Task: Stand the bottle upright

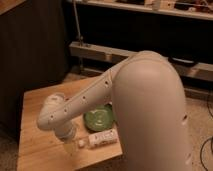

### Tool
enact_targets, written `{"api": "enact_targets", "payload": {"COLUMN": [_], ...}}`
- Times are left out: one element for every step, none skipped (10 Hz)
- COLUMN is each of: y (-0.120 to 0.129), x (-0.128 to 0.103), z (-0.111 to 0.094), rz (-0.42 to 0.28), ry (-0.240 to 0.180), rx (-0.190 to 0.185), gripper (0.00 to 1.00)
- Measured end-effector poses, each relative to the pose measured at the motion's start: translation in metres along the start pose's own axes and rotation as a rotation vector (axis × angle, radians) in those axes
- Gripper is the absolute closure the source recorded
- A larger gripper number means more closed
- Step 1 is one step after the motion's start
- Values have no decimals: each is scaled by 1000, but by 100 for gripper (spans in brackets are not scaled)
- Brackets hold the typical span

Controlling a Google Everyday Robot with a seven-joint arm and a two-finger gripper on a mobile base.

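The small white bottle point(101, 138) lies on its side on the wooden table point(35, 150), near the front edge, just in front of the green bowl point(98, 118). Its cap points left. My white arm reaches down from the upper right across the table. My gripper point(68, 136) hangs below the wrist, just left of the bottle's cap end and low over the table. It holds nothing that I can see.
A pale translucent cup point(56, 98) shows partly behind the arm's wrist joint at the table's back. A dark wall stands to the left. A grey rail point(95, 51) and shelves run behind the table. The floor lies to the right.
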Motion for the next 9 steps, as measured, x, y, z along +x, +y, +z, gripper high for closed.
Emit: {"api": "enact_targets", "payload": {"y": [2, 3, 4, 7, 11, 14, 16, 17, 17], "x": [-1, 1, 3, 7, 13, 18, 22, 25, 26], "z": [1, 3, 4, 6, 8, 11, 12, 14, 16], "rz": [-12, -15, -17, -11, -4, 4, 9, 11, 14], "ry": [23, 44, 60, 72, 82, 88, 87, 84, 78], "rx": [3, 5, 9, 7, 8, 8, 12, 17, 23], "gripper": [20, 20, 20, 20, 20, 20, 20, 20, 20]}}
